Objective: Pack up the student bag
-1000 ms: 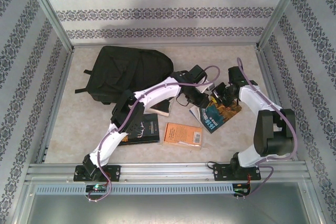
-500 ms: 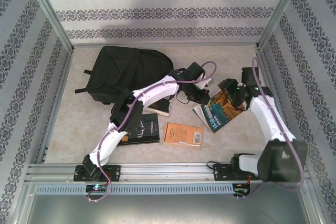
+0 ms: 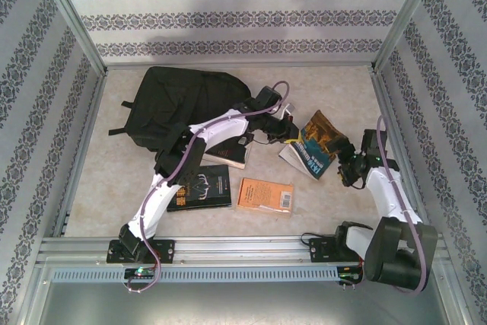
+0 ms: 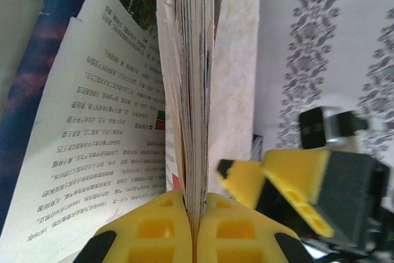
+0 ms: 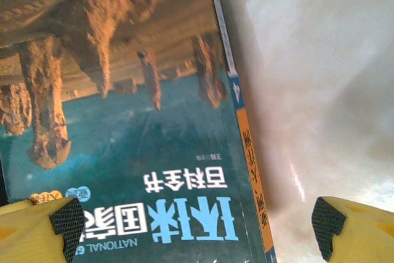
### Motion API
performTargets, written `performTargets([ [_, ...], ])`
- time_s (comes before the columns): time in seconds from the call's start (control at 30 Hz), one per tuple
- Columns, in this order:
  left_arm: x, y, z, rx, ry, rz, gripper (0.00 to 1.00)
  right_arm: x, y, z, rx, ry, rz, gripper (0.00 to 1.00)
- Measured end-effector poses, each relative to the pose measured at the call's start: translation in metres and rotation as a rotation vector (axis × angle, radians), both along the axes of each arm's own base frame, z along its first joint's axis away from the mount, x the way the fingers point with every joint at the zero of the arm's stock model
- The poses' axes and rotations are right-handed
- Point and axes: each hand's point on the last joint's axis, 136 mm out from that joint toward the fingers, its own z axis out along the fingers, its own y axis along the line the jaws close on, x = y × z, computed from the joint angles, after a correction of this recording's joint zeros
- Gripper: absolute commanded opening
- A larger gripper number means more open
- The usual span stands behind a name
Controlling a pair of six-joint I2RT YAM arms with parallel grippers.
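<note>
Left wrist view: left fingers [image 4: 157,229] clamp the pages of the teal book [image 4: 184,90]. The right fingers [image 5: 357,229] stand wide apart near its cover. The student bag [image 3: 183,100] lies far-left on the bench [image 3: 114,180].

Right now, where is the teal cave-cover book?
Top view, right of centre: the teal book sits between the two arms, its pages clamped by the left gripper, with the right gripper, jaws open, just off its right side.

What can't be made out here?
- Top external: student bag opening, right side hidden by the left arm.
- Top external: black book title, too small.
- Left wrist: teal book page print, blurred, above the shut left gripper.
- Right wrist: its cover title, cut by the bottom edge.
</note>
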Motion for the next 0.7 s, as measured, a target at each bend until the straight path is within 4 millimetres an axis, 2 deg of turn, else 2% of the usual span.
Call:
performTargets([
  [0.2, 0.009, -0.001, 0.006, -0.079, 0.104, 0.071, 0.0, 0.007, 0.008, -0.007, 0.088, -0.026, -0.01, 0.91],
  [0.4, 0.014, -0.001, 0.012, -0.126, 0.143, 0.095, 0.0, 0.018, 0.009, -0.017, 0.171, -0.058, -0.051, 0.76],
  [0.53, 0.011, -0.001, 0.01, -0.132, 0.159, 0.089, 0.0, 0.027, 0.009, -0.023, 0.209, -0.076, -0.077, 0.58],
  [0.7, 0.011, 0.003, 0.006, -0.123, 0.158, 0.085, 0.0, 0.04, 0.005, -0.022, 0.222, -0.113, -0.085, 0.23],
])
